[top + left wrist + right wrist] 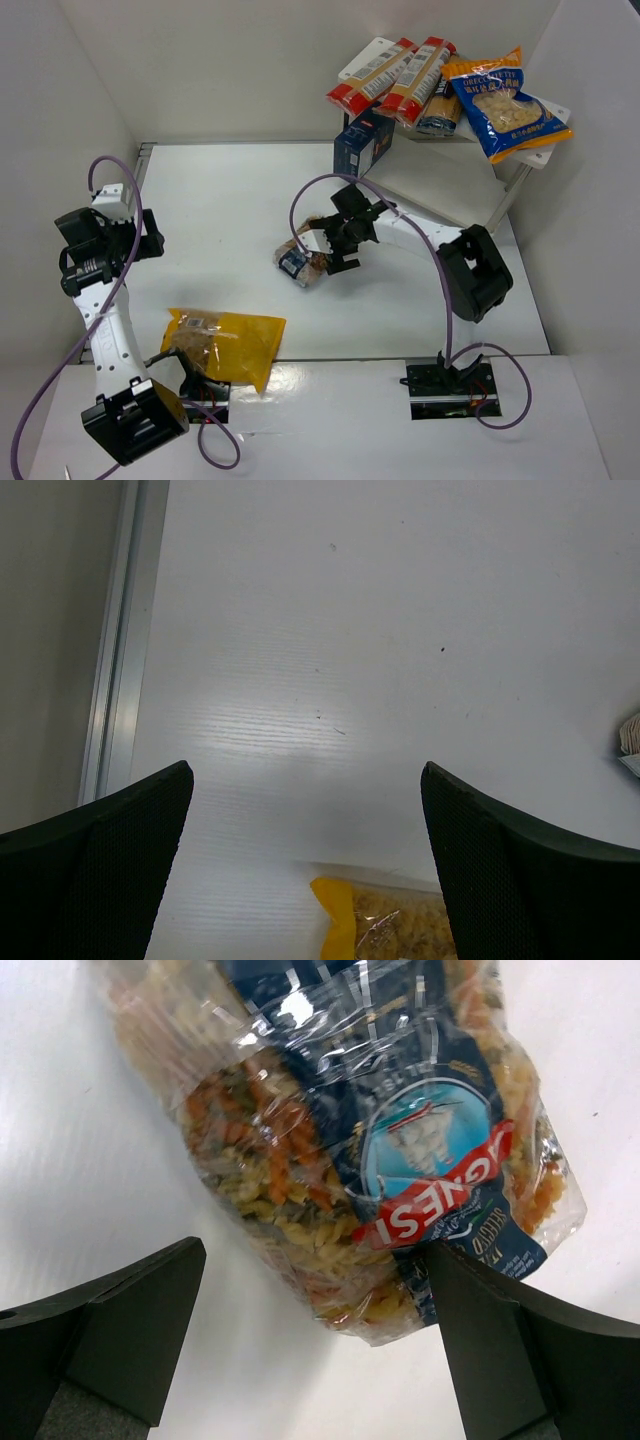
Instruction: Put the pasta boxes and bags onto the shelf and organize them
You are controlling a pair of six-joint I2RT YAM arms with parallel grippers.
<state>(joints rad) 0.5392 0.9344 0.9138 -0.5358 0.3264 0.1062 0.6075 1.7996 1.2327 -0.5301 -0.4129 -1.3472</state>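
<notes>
Right wrist: glossy, crinkled clear bag (pixel 340 1140) of spiral pasta.

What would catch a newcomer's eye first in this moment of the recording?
The untidy pile on the white shelf at the far right: two red-and-cream spaghetti bags and a blue-and-orange bag lying askew on top. Next, the open right hand poised at a clear bag of spiral pasta at centre, and a yellow pasta bag lying by the left arm's base.

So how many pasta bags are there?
5: the blue-and-orange bag and the two red-and-cream spaghetti bags on the shelf, the clear spiral bag mid-table by the right gripper, the yellow bag at the front left. A half-hidden packet on the shelf might be another.
</notes>
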